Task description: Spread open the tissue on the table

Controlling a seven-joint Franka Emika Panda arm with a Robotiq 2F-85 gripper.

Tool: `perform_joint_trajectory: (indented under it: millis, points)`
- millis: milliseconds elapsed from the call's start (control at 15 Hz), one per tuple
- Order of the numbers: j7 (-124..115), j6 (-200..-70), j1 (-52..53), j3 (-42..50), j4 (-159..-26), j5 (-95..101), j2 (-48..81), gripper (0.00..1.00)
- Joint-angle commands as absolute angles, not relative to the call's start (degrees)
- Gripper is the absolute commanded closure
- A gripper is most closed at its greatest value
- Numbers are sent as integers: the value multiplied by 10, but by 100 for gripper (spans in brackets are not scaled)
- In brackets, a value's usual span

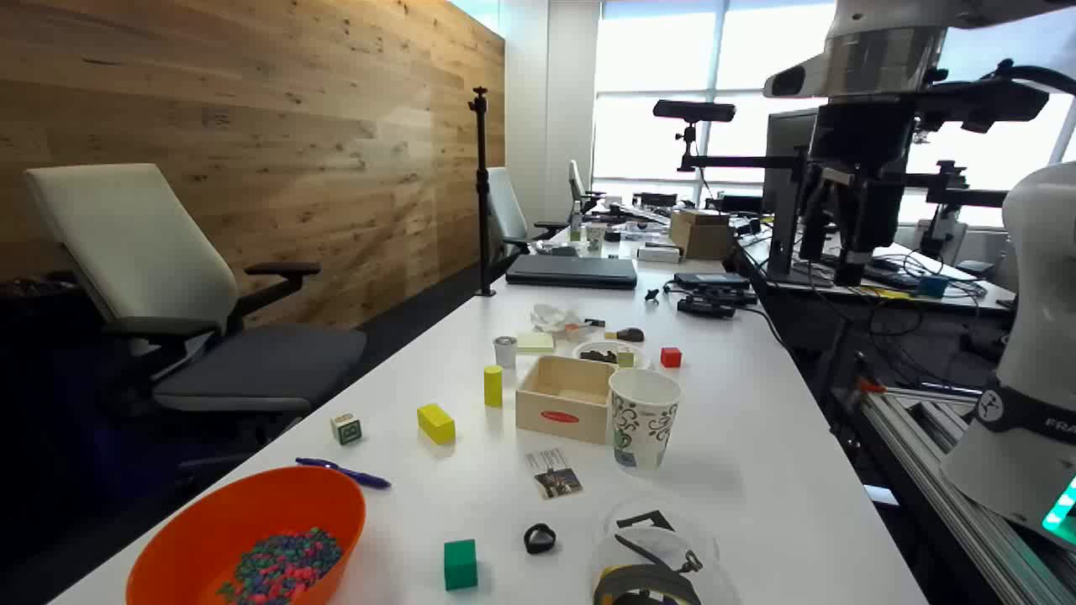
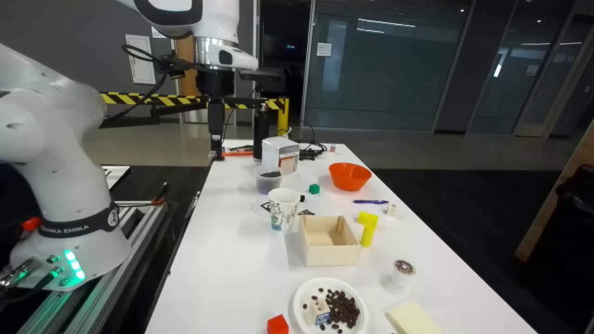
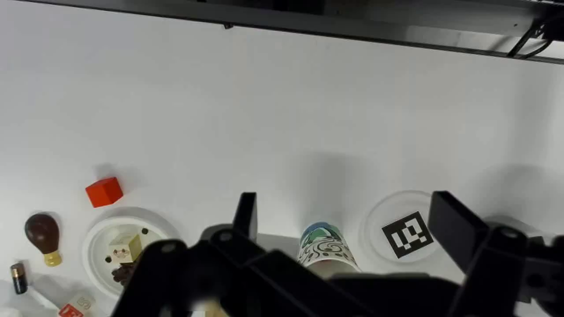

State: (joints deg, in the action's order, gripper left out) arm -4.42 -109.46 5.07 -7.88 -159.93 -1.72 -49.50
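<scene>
A crumpled white tissue [image 1: 551,318] lies on the far part of the white table [image 1: 723,437] in an exterior view, beside a yellow pad [image 1: 535,342]. The tissue is out of view where the table [image 2: 222,283] shows from the opposite end. The table also fills the wrist view [image 3: 185,114]. My gripper [image 1: 832,252] hangs pointing down, high above the table and apart from the tissue. It also shows in an exterior view [image 2: 216,150]. In the wrist view its fingers [image 3: 346,207] are wide apart with nothing held between them.
A patterned paper cup [image 1: 643,420] stands beside a wooden box [image 1: 559,416]. A plate with coffee beans [image 2: 301,320], a red block [image 1: 671,357], yellow blocks [image 1: 436,423], an orange bowl [image 1: 336,521] and a silver-white box [image 2: 280,155] stand on the table. A black laptop [image 1: 572,270] lies beyond the tissue.
</scene>
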Motion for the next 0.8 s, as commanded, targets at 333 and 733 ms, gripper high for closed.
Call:
perform_joint_trajectory:
  millis: [333, 733]
  points:
    - [-47, -1093, 54, -76, -1603, -15, -490, 0]
    - [-45, -1108, 21, -47, -1561, -13, -422, 0]
